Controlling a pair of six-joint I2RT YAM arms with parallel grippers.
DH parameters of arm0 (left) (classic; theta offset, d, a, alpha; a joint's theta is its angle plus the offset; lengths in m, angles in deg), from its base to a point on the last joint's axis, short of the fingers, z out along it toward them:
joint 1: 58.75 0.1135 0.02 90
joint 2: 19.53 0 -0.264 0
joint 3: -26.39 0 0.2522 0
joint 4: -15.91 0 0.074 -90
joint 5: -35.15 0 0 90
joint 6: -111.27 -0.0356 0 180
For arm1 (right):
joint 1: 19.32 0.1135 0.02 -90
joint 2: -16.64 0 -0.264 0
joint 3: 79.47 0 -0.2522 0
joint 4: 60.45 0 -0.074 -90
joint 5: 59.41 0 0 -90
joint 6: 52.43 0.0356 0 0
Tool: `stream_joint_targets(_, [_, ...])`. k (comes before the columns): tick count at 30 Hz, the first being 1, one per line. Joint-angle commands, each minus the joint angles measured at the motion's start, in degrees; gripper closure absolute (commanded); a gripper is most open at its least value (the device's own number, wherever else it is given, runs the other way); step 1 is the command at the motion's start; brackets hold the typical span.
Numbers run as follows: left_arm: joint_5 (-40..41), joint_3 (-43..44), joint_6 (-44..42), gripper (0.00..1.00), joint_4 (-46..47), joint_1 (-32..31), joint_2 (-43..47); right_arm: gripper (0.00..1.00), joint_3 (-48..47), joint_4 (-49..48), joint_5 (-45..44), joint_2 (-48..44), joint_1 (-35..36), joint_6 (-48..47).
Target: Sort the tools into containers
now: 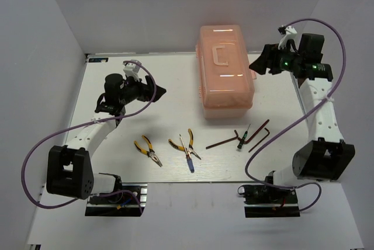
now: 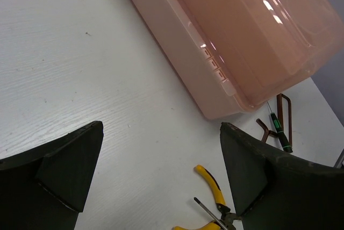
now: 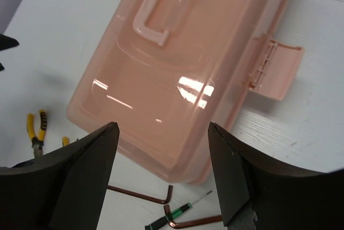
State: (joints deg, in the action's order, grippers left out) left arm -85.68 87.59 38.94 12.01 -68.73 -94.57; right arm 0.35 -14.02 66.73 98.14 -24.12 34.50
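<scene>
Top external view: the salmon-pink toolbox (image 1: pixel 226 66) sits shut at the far middle of the white table (image 1: pixel 146 75), lid handle up. The tools lie in a row on the near side of it: yellow-handled pliers (image 1: pixel 148 150) on the left, a second yellow pair (image 1: pixel 186 143) overlapping the blue-handled screwdriver (image 1: pixel 190 161), then the small green-black tool (image 1: pixel 241 140) among the dark hex keys (image 1: pixel 260 135). The left gripper (image 1: pixel 159 92) hovers left of the box, jaws spread wide with nothing between them. The right gripper (image 1: pixel 256 65) hangs just beside the box's right edge, jaws likewise parted and empty
</scene>
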Motion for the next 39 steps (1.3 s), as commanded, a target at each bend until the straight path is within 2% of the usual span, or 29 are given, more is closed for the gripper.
stream_joint_targets(1, [-0.99, 1.78, -0.61, 0.01, -0.38, 0.05, -0.36, 0.27, -6.21, -1.29, 1.22, 2.96, 1.54, 5.62])
stream_joint_targets(8, [-0.46, 2.30, -1.76, 0.01, -1.08, 0.05, -2.21, 0.30, -15.54, -1.11, -0.63, 9.38, 4.53, 8.61])
stream_joint_targets(20, [-2.22, 2.31, -1.76, 0.01, -0.55, 0.05, -2.74, 0.33, -15.54, -1.55, -3.36, 12.99, 9.28, 4.48])
stream_joint_targets(26, [-2.75, 2.31, -1.24, 0.01, -0.02, 0.05, -2.74, 0.38, -16.68, -3.31, -2.48, 16.33, 11.74, 3.42])
stream_joint_targets(34, [-4.50, 2.31, -0.18, 0.01, 0.50, 0.05, -2.74, 0.42, -18.53, -4.63, -10.37, 20.02, 15.52, 2.01])
stream_joint_targets(39, [-4.50, 2.31, -0.18, 0.01, 0.50, 0.05, -2.74, 0.42, -20.81, -5.68, -11.53, 22.83, 17.36, 2.63])
